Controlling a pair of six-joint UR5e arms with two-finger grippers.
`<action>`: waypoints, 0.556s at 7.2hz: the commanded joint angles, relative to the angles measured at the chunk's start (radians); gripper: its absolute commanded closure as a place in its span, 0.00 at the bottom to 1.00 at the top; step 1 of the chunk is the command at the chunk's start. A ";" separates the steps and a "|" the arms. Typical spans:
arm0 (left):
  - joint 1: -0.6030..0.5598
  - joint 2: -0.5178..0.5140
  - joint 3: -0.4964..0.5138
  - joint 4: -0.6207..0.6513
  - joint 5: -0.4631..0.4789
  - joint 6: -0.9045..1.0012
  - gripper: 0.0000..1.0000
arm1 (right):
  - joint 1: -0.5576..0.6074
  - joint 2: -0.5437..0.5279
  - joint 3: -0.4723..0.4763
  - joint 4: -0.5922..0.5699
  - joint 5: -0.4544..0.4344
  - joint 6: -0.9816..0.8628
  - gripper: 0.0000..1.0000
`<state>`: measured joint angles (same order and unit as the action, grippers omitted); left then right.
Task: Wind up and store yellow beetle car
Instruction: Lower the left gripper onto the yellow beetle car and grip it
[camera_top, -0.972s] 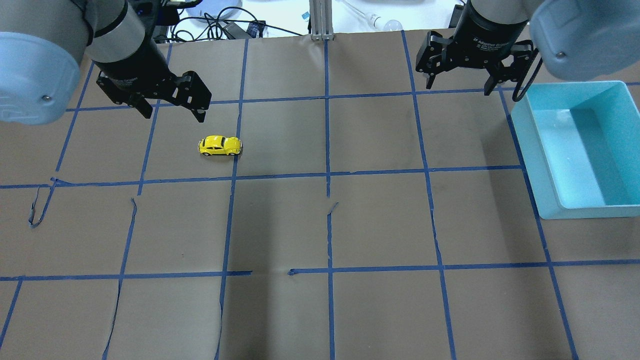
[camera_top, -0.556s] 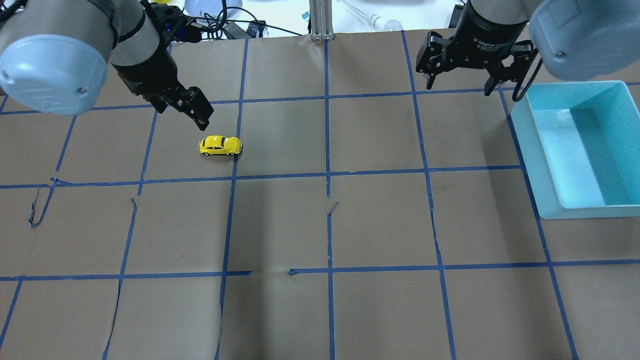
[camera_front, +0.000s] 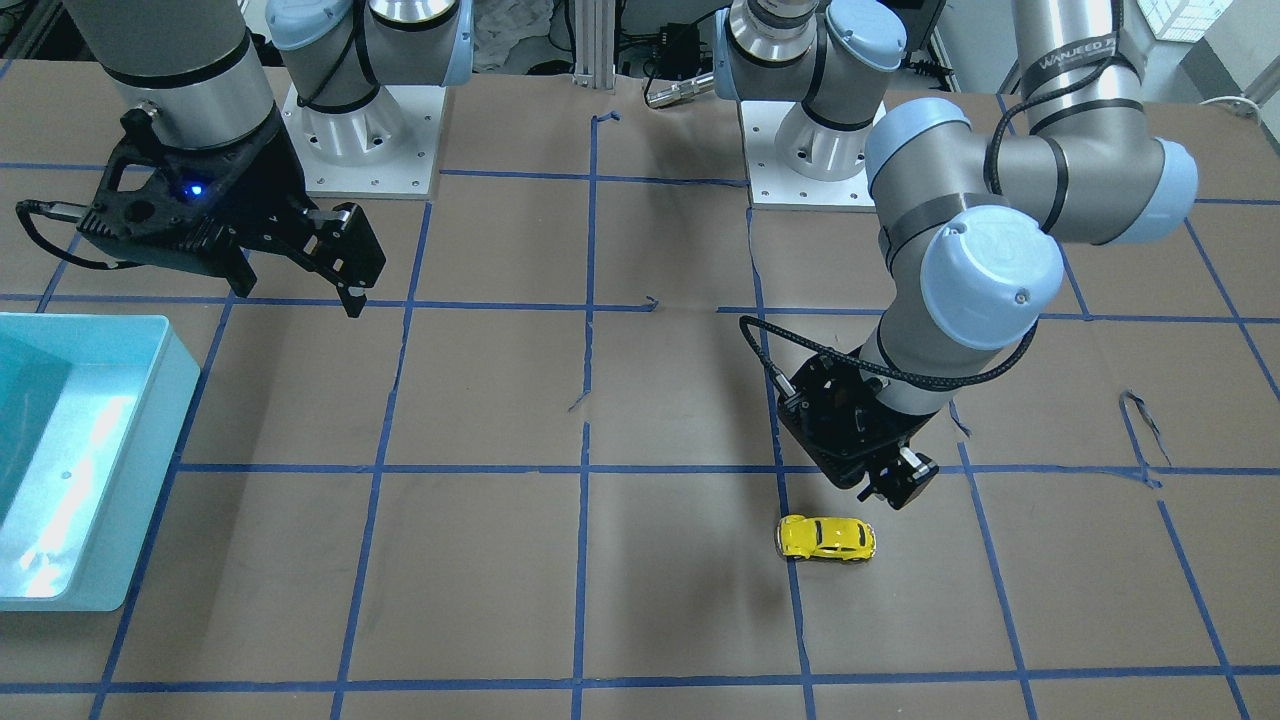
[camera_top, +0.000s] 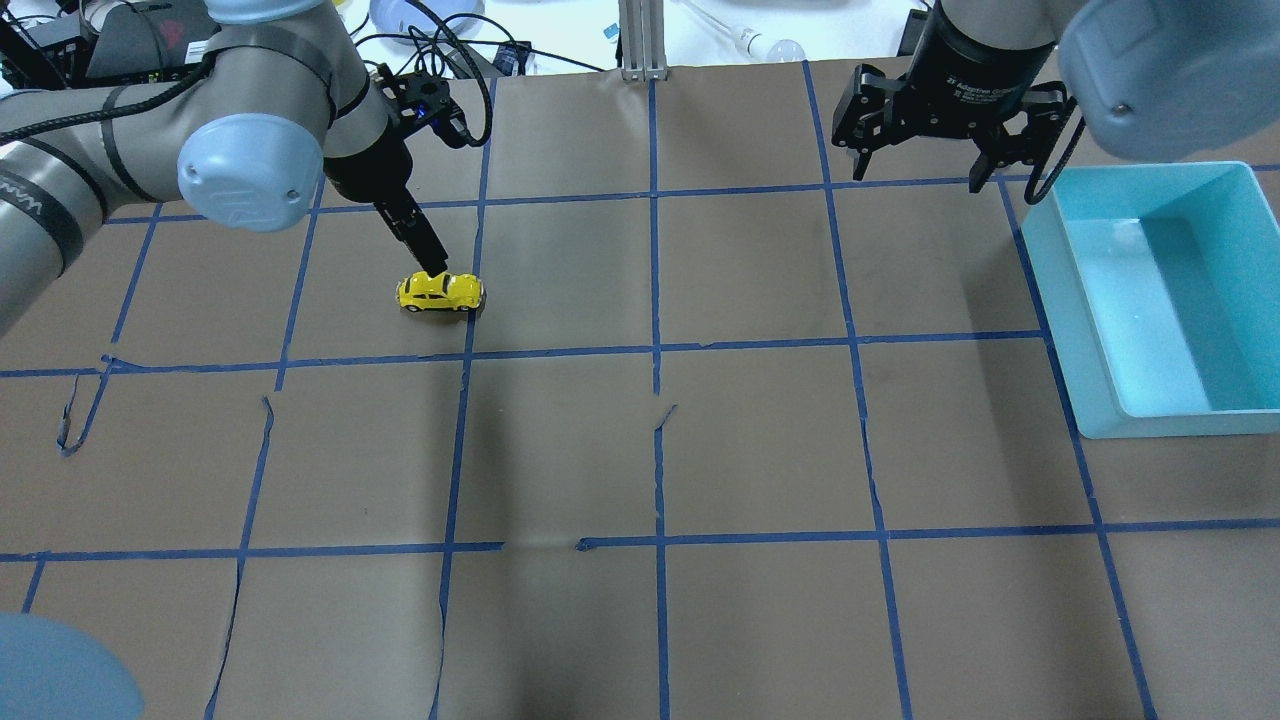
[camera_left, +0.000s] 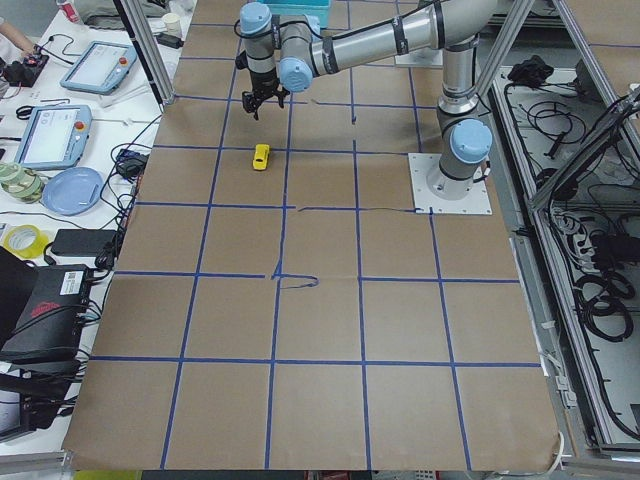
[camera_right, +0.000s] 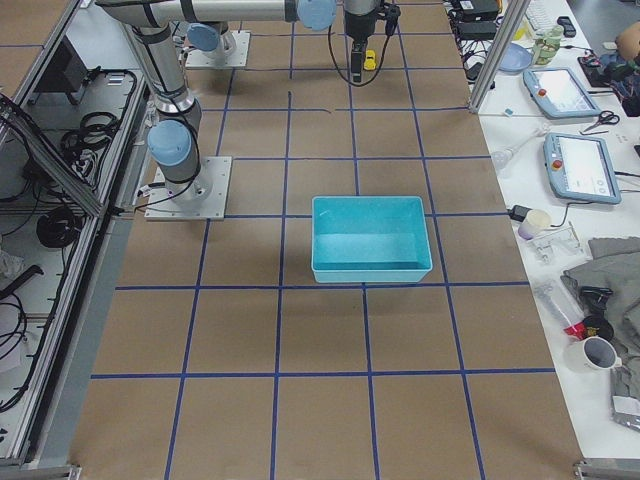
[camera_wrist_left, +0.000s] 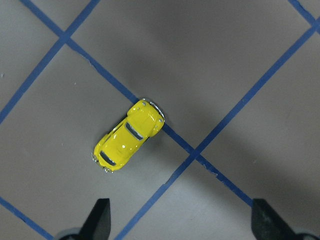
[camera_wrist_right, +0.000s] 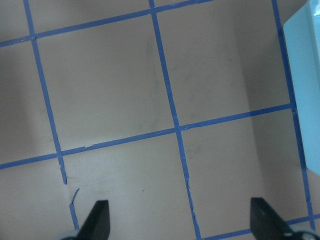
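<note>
The left claw (camera_top: 432, 258), spread, has dropped to 11 o'clock of the one yellow beetle car (camera_top: 440, 291), seemingly clear of it. Car unmoved. The right claw (camera_top: 918, 172) is spread. One teal bin (camera_top: 1058, 320).

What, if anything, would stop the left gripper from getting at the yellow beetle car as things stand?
Probably nothing, so yes: the left gripper hovers open close by the yellow beetle car, which stands alone on the table with nothing between them.

Your table (camera_top: 760, 450) carries brown paper gridded with blue tape (camera_top: 654, 280); a white side bench (camera_right: 520, 125) holds tablets (camera_right: 577, 165)
</note>
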<state>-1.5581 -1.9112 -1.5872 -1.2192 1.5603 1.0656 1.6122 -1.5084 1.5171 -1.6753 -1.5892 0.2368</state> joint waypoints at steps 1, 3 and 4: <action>0.021 -0.067 -0.002 0.062 -0.006 0.332 0.00 | 0.000 -0.001 0.000 0.002 0.000 0.001 0.00; 0.032 -0.120 -0.031 0.163 0.006 0.490 0.00 | 0.000 -0.001 0.000 0.002 0.000 0.001 0.00; 0.036 -0.136 -0.075 0.250 0.004 0.541 0.00 | 0.000 -0.001 0.000 0.002 0.000 0.003 0.00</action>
<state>-1.5275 -2.0227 -1.6196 -1.0641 1.5629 1.5252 1.6122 -1.5093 1.5171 -1.6736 -1.5892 0.2381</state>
